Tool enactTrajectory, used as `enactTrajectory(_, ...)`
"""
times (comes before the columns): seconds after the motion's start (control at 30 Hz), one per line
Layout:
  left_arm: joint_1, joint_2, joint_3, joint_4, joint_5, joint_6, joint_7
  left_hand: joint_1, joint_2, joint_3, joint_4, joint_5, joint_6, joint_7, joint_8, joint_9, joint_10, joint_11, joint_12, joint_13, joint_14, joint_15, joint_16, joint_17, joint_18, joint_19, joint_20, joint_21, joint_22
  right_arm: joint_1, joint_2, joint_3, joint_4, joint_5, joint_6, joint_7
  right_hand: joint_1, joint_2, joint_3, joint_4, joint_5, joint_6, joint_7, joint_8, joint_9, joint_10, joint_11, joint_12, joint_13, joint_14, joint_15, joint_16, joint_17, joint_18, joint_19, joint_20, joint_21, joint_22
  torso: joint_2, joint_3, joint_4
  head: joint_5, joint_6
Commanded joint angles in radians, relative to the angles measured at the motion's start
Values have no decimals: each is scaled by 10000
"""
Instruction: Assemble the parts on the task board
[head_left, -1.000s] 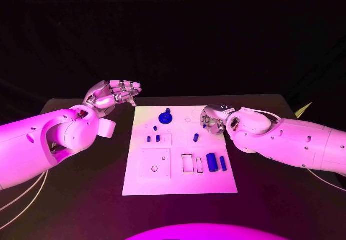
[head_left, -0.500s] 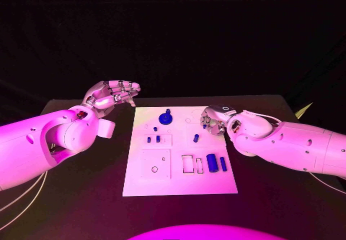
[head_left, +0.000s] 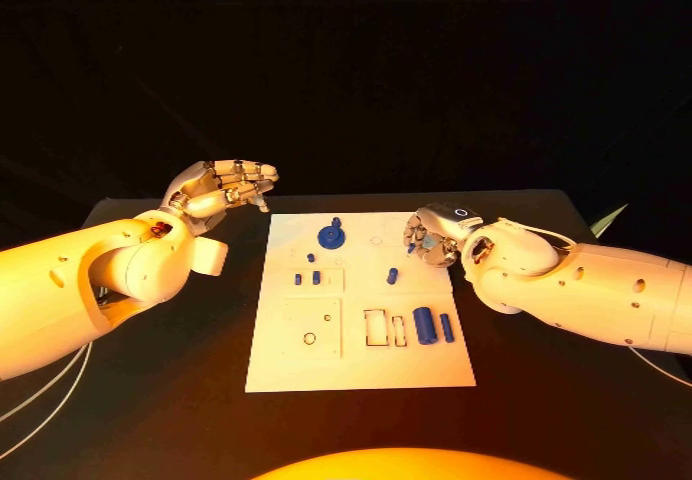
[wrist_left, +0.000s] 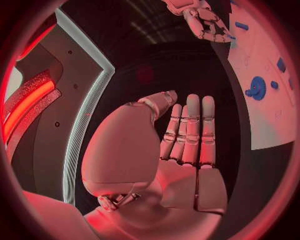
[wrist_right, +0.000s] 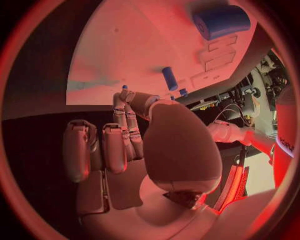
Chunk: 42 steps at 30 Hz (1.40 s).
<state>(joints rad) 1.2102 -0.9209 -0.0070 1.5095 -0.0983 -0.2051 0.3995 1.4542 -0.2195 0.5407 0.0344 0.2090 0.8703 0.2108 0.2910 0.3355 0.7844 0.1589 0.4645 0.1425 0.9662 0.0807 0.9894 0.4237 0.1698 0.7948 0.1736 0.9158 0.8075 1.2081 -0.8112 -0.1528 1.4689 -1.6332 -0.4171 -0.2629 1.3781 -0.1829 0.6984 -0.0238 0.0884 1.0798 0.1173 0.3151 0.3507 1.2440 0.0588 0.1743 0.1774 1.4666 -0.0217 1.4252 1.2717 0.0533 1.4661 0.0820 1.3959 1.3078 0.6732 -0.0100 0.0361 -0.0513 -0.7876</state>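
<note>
My left hand (head_left: 224, 187) hung above the black table (head_left: 144, 380), off the far left corner of the task board (head_left: 361, 370), touching nothing; its fingers (wrist_left: 190, 130) lay straight and close together with the thumb beside them, and it held nothing. My right hand (head_left: 430, 240) was over the board's far right part, fingers pointing down at the white surface. A small blue tip (wrist_right: 124, 87) showed at the ends of its fingers (wrist_right: 125, 125), but I could not tell whether they were pinching a part or only hiding one behind them.

Just beside my right hand, toward the board's middle, lay a short blue peg (head_left: 391, 275). Nearer my body from that hand were a thick blue cylinder (head_left: 424, 325) and a thinner blue bar (head_left: 447, 327), side by side. Between my two hands, at the far edge of the board, a round blue gear piece (head_left: 332, 236) sat, with three small blue pins (head_left: 306, 275) near it.
</note>
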Motion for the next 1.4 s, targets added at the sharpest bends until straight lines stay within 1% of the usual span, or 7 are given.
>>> enactTrajectory(0.03,7,0,11,0,29,64,148,76,55,-31,-24,65,-94,12,40,-11,-66,5,-58,-14,-73,7,-40,-13,112,-81,6,-62,-9,70,-176,26,307,248,-122,-31,-77,-4,5,-54,-62,69,-9,24,4,205,-131,-38,18,461,-91,-52,3,-173,485,-104,54,1839,-4,-11,1,-4,14)
enactTrajectory(0.3,7,16,11,-31,71,95,122,74,55,-39,-32,66,-100,15,51,-13,-84,10,-56,-20,-107,15,-51,-20,110,-104,14,-75,-11,231,-530,79,1284,399,-158,-38,-121,1,16,-75,-119,80,-8,28,19,225,-132,-59,24,463,-93,-48,8,-175,488,-108,66,1848,-21,-14,-5,71,8)
enactTrajectory(0.53,7,85,10,-61,112,135,117,155,91,5,-128,113,-189,56,62,-46,-151,39,-38,-48,-204,33,-88,-53,114,-176,30,-57,30,238,-310,89,2006,409,-28,-9,-148,11,27,-98,-178,84,-9,27,30,238,-135,-78,27,463,-95,-48,6,-172,483,-111,53,1844,-26,-17,20,252,9)
enactTrajectory(0.67,7,141,9,-81,197,70,119,101,97,-13,-105,104,-199,66,76,-52,-156,50,-23,-53,-216,51,-83,-56,107,-204,46,-62,37,152,35,79,2256,411,114,31,-151,19,35,-106,-188,80,-8,25,33,239,-135,-86,28,460,-96,-56,-10,-170,479,-112,41,1840,-21,-35,10,445,-18)
enactTrajectory(0.97,7,282,7,-99,339,-4,139,12,164,-3,-47,109,-343,106,41,-99,-141,69,36,-60,-215,66,-45,-57,119,-227,71,-79,39,-313,936,41,2156,395,343,102,-188,52,61,-142,-263,64,1,12,47,239,-129,-128,30,454,-93,-72,-43,-161,464,-113,-1,1824,-7,-20,15,667,-42)
enactTrajectory(1.13,8,358,6,-123,354,4,124,15,166,2,-50,110,-352,106,40,-102,-141,70,40,-61,-223,67,-47,-59,119,-231,72,-81,39,-553,1318,6,1989,320,461,67,-187,57,67,-149,-264,59,2,9,48,239,-128,-133,30,451,-93,-79,-56,-157,458,-113,-21,1815,2,-16,14,812,-109)
enactTrajectory(1.4,10,434,6,-153,359,23,100,13,160,6,-55,111,-364,107,43,-108,-144,73,48,-64,-255,73,-61,-67,118,-248,77,-92,37,-717,1567,-20,1899,201,561,-21,-187,66,76,-160,-264,54,4,6,50,239,-127,-140,31,451,-92,-79,-56,-155,455,-114,-29,1812,9,-13,-2,927,-223)
